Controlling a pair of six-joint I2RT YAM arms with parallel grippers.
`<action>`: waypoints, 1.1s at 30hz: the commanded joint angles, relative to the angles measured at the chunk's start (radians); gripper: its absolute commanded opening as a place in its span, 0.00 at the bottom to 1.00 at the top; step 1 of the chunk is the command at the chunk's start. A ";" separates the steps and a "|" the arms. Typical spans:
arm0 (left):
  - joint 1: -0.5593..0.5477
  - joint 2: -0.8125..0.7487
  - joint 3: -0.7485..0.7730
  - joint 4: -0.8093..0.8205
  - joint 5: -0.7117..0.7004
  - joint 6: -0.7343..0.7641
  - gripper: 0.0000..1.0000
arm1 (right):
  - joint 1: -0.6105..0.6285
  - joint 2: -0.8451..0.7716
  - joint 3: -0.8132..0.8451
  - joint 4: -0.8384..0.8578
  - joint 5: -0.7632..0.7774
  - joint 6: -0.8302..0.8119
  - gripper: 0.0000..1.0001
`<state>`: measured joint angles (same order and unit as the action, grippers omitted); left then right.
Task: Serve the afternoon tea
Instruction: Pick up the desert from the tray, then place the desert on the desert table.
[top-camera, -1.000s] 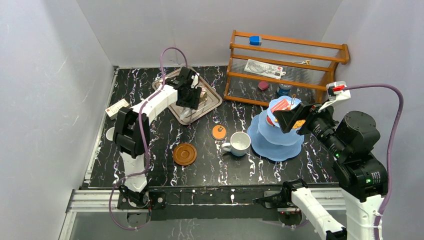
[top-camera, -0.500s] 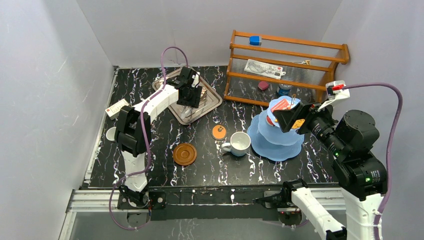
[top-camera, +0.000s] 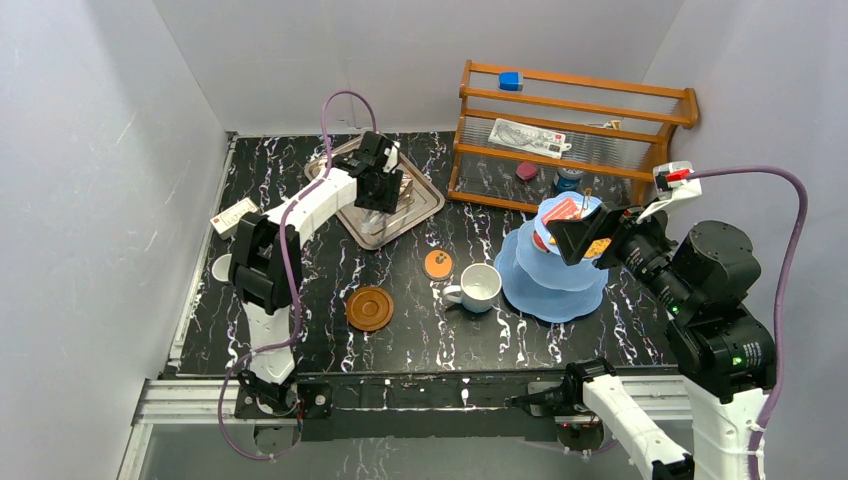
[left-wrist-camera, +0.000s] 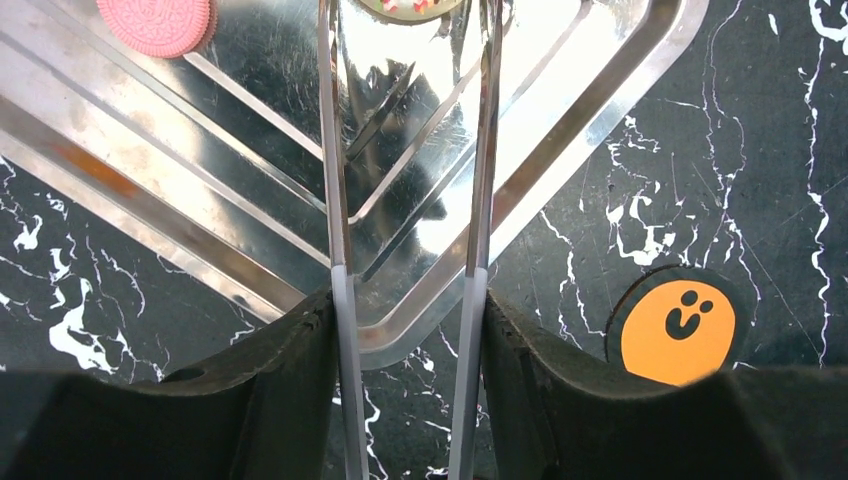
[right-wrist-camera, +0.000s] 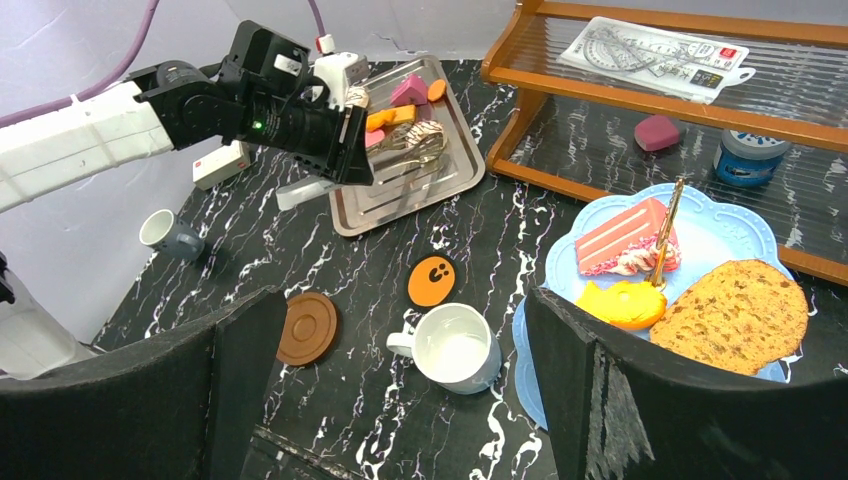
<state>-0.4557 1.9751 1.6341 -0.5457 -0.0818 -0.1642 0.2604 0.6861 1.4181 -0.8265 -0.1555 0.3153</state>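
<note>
My left gripper (top-camera: 379, 191) is shut on the metal tongs (left-wrist-camera: 478, 200) and holds them over the silver tray (left-wrist-camera: 560, 150). The tong tips reach a sprinkled donut (left-wrist-camera: 408, 6) at the top edge; a pink cookie (left-wrist-camera: 155, 22) lies to the left. My right gripper (top-camera: 575, 240) is open and empty above the light-blue stand (top-camera: 550, 290). The stand's top tier (right-wrist-camera: 745, 215) holds a pink cake slice (right-wrist-camera: 620, 235), an orange pastry (right-wrist-camera: 622, 303) and a brown cookie (right-wrist-camera: 740, 315). A white mug (top-camera: 480, 287) stands left of the stand. A brown saucer (top-camera: 369, 307) lies further left.
An orange face coaster (top-camera: 438, 264) lies between tray and mug. A grey mug (top-camera: 221, 267) stands at the table's left edge. A wooden rack (top-camera: 575, 135) with small items fills the back right. A white box (top-camera: 234, 214) lies left of the tray.
My left gripper with the tongs has shifted very slightly over the tray. The right arm has not moved.
</note>
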 joint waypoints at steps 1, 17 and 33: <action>0.000 -0.122 0.015 -0.018 -0.026 0.008 0.39 | 0.000 -0.008 0.036 0.046 0.007 0.005 0.99; -0.021 -0.417 -0.123 -0.049 0.174 -0.019 0.36 | -0.001 0.024 0.109 -0.016 0.042 -0.033 0.99; -0.249 -0.650 -0.248 -0.075 0.350 -0.183 0.35 | 0.000 0.090 0.209 -0.048 0.082 -0.075 0.99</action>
<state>-0.6270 1.3693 1.3956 -0.6170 0.2264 -0.2890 0.2604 0.7494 1.5566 -0.8898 -0.0914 0.2741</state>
